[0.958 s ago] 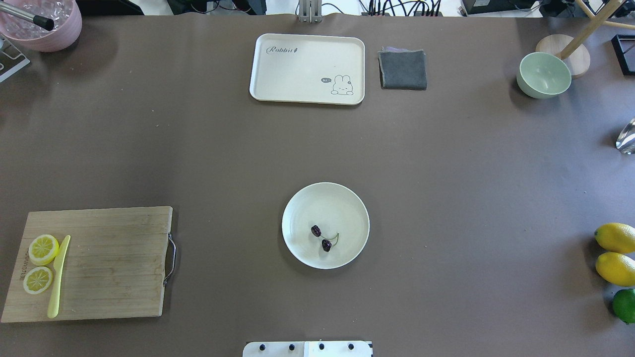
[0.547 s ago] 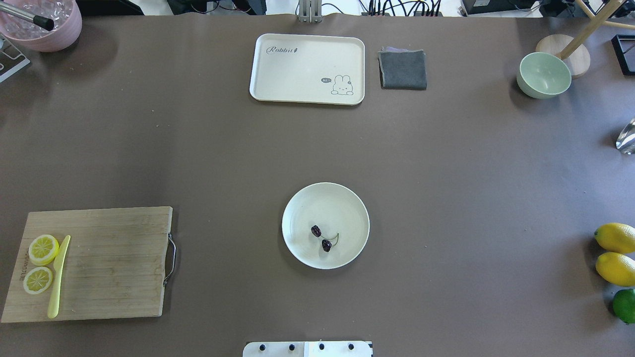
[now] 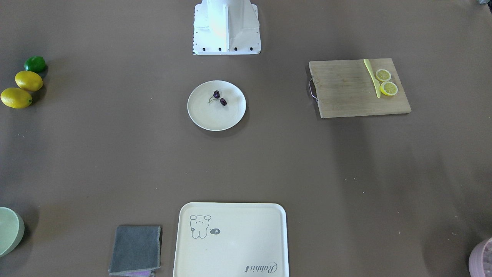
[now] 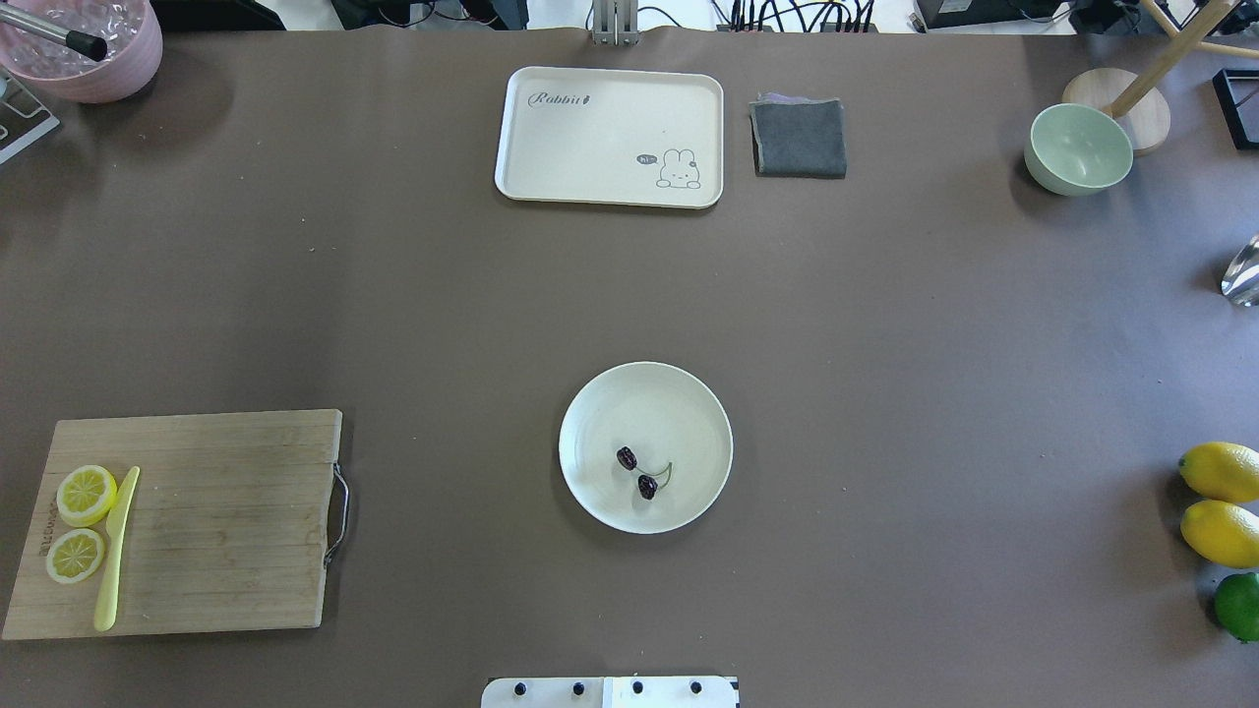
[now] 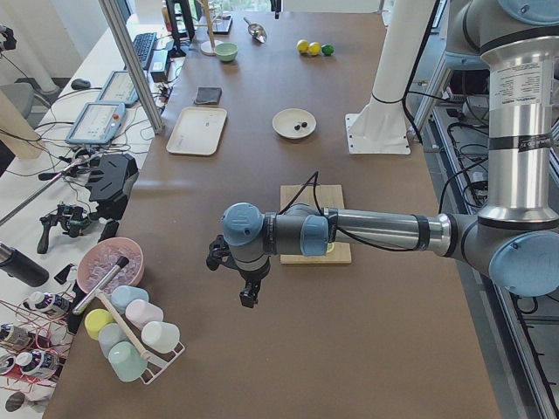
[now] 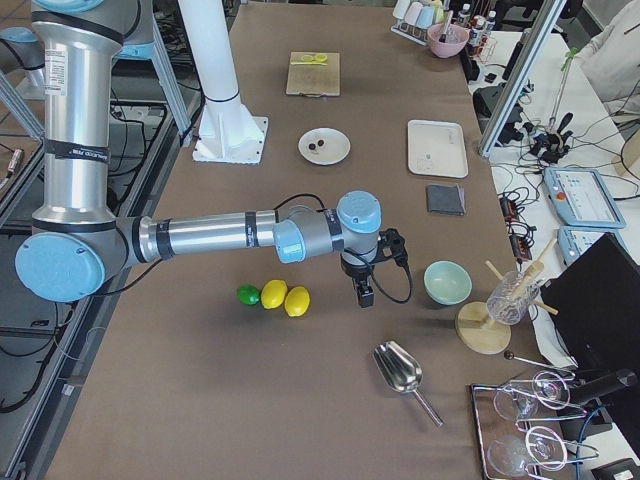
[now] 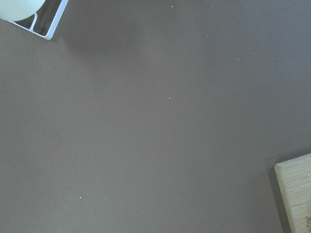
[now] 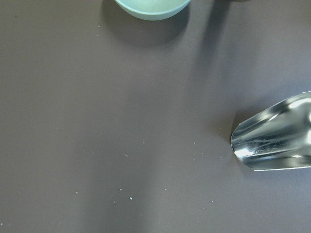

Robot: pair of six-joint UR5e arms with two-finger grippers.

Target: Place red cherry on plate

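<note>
The red cherry, a pair of dark purple-red fruits on one green stem, lies inside the round cream plate at the table's near centre. It shows there in the front-facing view too, cherry on plate. No gripper appears in the overhead or front-facing views. The left gripper hangs over bare table at the robot's left end, far from the plate. The right gripper hangs over the right end, beside the lemons. I cannot tell whether either is open or shut.
A cream tray and a grey cloth lie at the far side. A pale green bowl stands far right. A cutting board with lemon slices and a yellow knife lies near left. Lemons and a metal scoop lie right.
</note>
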